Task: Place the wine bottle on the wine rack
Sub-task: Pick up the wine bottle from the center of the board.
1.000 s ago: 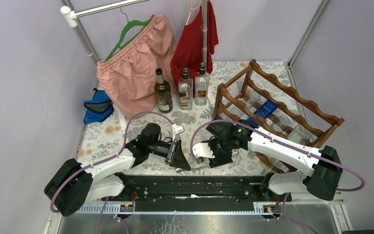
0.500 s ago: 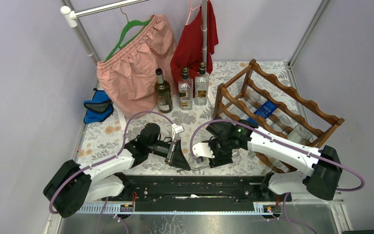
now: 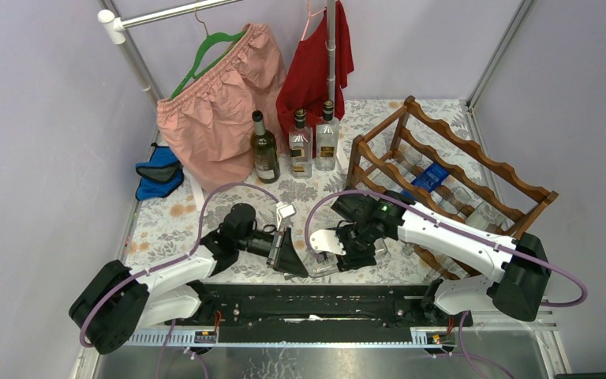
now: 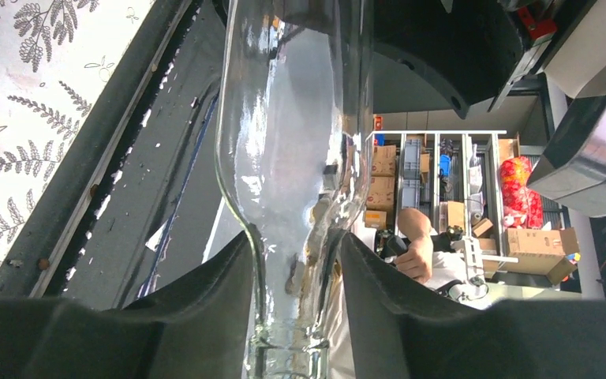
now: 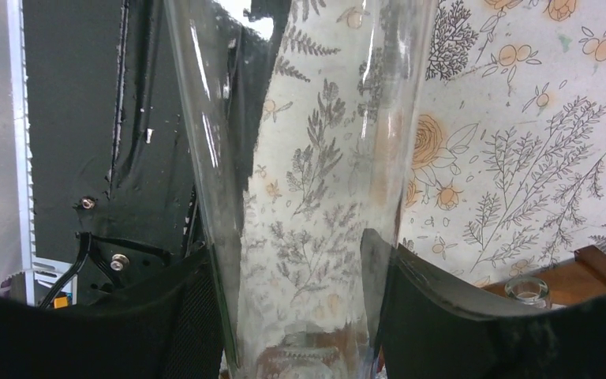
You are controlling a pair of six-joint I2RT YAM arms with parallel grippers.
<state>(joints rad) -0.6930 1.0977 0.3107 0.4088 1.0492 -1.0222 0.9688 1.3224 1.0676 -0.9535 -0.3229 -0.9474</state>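
Floral tabletop (image 3: 166,225); left hand (image 4: 296,257) and right hand (image 5: 292,253) both clasp the empty clear wine bottle (image 4: 284,118).

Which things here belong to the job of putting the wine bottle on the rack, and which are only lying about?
For the job: clear glass bottle, gripped by left gripper and right gripper; wine rack.

Lying about: three standing bottles, pink garment, red garment, blue cloth item.

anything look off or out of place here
Nothing spilled or broken. One oddity: the left gripper and right gripper both clamp the clear bottle, seemingly the same one, by the near edge of the table, apart from the rack.
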